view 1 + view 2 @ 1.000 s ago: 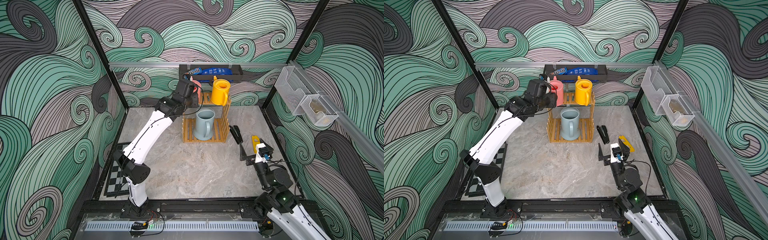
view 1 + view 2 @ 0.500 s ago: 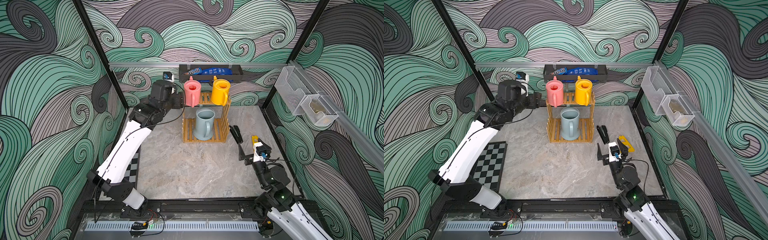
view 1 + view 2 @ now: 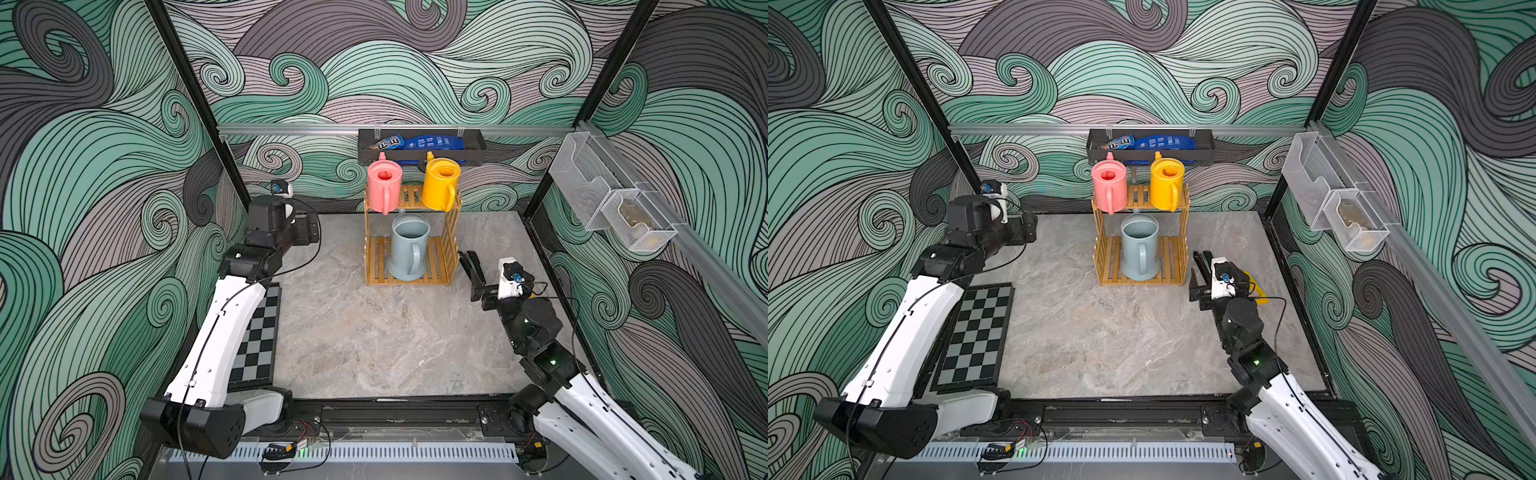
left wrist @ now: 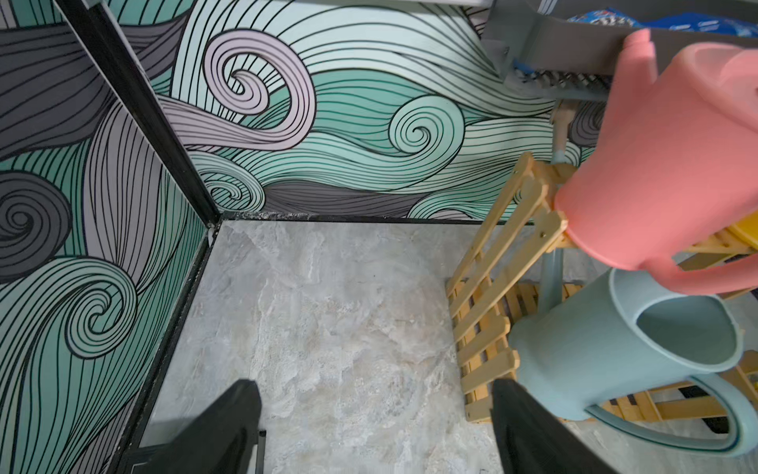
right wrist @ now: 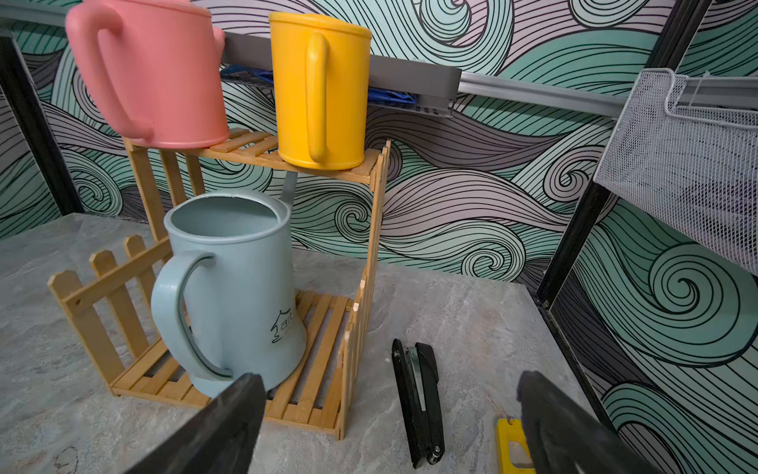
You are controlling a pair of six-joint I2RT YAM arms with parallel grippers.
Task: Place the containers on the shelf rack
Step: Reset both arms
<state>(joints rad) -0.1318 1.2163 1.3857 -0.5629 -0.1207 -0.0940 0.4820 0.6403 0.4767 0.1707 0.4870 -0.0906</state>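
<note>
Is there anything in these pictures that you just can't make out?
- Pale blue can: in both top views its spout lies almost wholly under the top shelf of the rack.
- Yellow object: in the right wrist view it is cut off by the bottom edge, so what it is cannot be told.
- Mesh bin: in both top views its contents are too small and blurred.

Marbled grey counter (image 3: 374, 353)
The shelf rack (image 3: 378, 262) stands near the back wall; a black stapler (image 5: 418, 394) and a yellow object (image 5: 508, 443) lie just right of it; a checkerboard (image 3: 976, 332) lies along the left edge.

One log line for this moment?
pink can, yellow can: rack top tier | blue can: bottom tier | left gripper: open, empty | right gripper: open, empty
</note>
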